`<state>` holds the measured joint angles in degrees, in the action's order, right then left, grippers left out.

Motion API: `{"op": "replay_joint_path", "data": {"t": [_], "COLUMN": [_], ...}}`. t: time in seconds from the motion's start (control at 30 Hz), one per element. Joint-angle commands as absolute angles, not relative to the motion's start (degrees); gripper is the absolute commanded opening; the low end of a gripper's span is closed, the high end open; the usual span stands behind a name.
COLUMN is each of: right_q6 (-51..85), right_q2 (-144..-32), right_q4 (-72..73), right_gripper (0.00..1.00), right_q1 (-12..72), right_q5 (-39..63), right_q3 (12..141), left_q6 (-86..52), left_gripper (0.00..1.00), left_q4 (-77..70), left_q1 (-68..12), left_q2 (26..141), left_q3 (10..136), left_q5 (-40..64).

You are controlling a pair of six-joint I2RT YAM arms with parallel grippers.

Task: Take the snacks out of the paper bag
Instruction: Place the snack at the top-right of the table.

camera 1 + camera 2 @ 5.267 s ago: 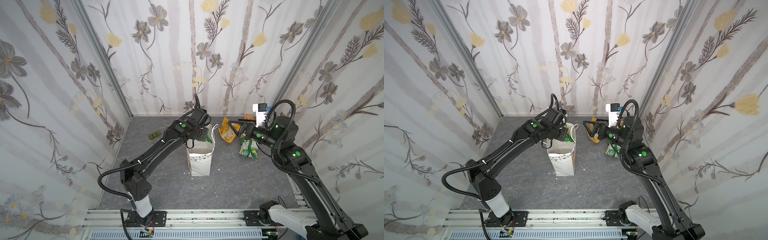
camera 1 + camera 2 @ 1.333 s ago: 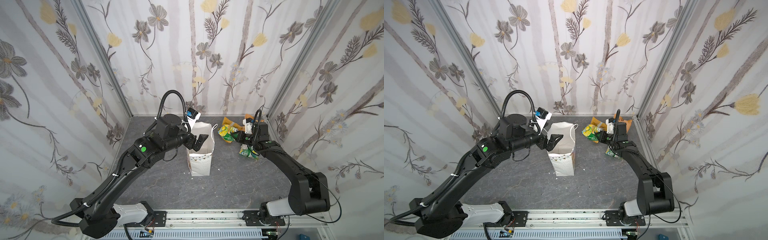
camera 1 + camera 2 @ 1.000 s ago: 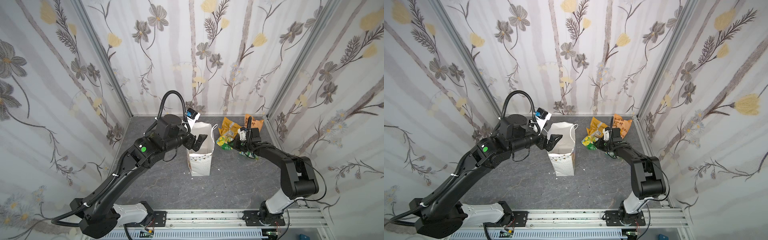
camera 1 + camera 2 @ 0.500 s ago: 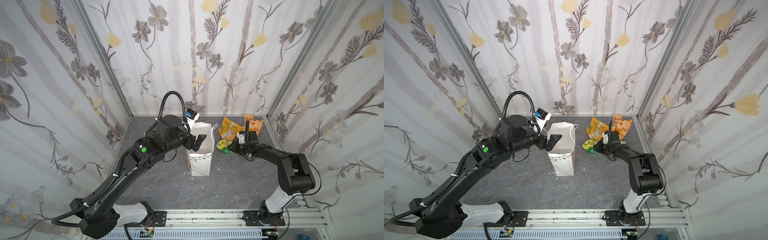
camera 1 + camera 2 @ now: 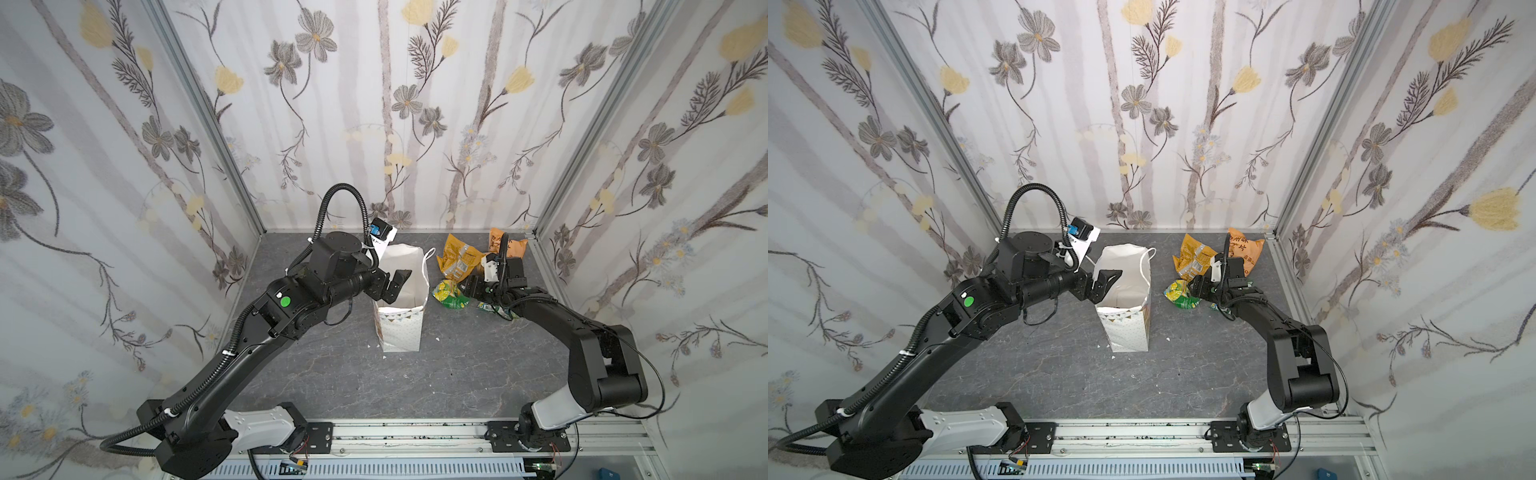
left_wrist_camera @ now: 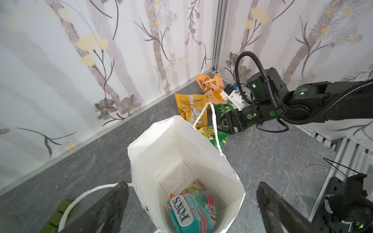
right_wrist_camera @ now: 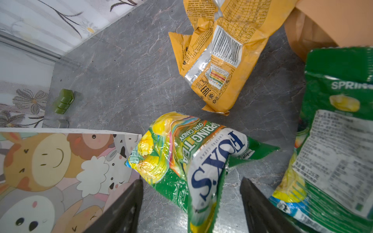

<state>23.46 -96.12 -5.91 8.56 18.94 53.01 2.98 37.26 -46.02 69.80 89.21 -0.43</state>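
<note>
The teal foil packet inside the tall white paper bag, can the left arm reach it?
Probably yes: the left fingers stand open above the open white paper bag, and the teal foil packet lies uncovered at its bottom.

Your bag (image 5: 401, 328) stands mid-way on the table (image 5: 478, 365) with the mint packet (image 6: 192, 209) in it. Just right of it lies the tea packet (image 5: 449, 291). Behind that is the barcode packet (image 5: 457, 257), then the corner packet (image 5: 517, 248) far right. Blocks (image 7: 65, 100) lie left of the bag.
</note>
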Motion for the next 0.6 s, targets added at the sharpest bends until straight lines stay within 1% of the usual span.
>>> {"op": "replay_joint_path", "data": {"t": [0.0, 0.1, 0.33, 0.53, 0.57], "right_q6": [22.76, 23.73, 27.41, 28.46, 28.49], "right_q2": [-92.9, -87.78, -76.17, -69.73, -68.83], "right_q4": [-7.18, -7.58, -3.37, -2.74, -2.61], "right_gripper": [0.77, 0.77, 0.77, 0.84, 0.87], "right_q1": [8.62, 8.66, 9.29, 11.86, 12.64], "right_q5": [16.73, 16.1, 17.61, 19.7, 20.01], "right_q3": [54.55, 55.53, 56.96, 61.12, 61.86], "left_q6": [2.87, 2.39, 0.85, -0.43, -0.67], "left_gripper": [1.0, 1.0, 1.0, 1.0, 1.0], "left_q4": [35.91, 35.82, 36.68, 40.5, 40.95], "left_q1": [-45.97, -46.02, -45.94, -44.85, -44.68], "left_q2": [69.61, 69.95, 72.92, 77.52, 78.2], "left_q3": [89.38, 89.86, 92.2, 96.67, 97.38], "left_q5": [-1.92, -2.92, -7.47, -10.11, -9.95]}}
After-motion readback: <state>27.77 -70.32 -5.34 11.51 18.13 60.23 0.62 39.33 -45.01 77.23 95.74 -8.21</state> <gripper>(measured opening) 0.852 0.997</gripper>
